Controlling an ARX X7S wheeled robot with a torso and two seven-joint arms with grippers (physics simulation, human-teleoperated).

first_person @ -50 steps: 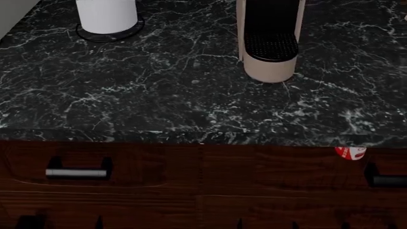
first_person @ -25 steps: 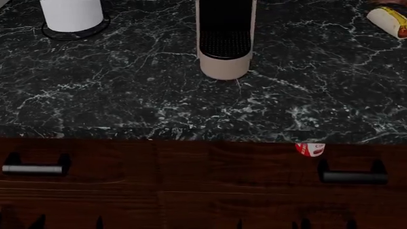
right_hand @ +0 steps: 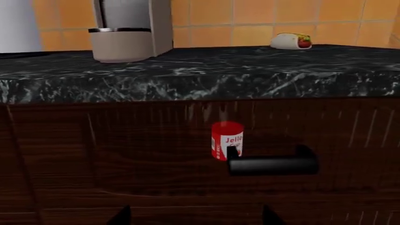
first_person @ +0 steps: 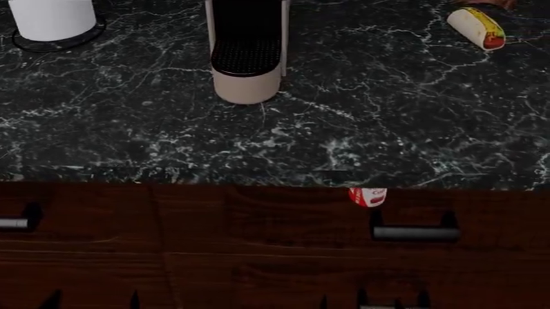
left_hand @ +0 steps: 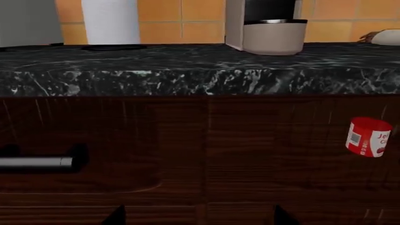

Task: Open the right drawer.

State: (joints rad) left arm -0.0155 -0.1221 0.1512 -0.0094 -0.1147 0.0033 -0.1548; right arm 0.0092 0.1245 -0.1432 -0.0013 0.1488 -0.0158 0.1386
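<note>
The right drawer (right_hand: pixel 187 154) is shut, its handle (right_hand: pixel 272 165) ahead of the right fingers. A red can (right_hand: pixel 227 140) is near that handle. Only dark fingertips (right_hand: pixel 119 216) show, so I cannot tell either grip's state

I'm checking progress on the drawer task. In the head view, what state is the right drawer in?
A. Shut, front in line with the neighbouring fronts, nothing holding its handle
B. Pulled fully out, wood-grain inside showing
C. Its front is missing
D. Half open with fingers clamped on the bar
A: the right drawer sits in line with the neighbouring fronts under the countertop, no inside shows, and nothing touches its bar handle.
</note>
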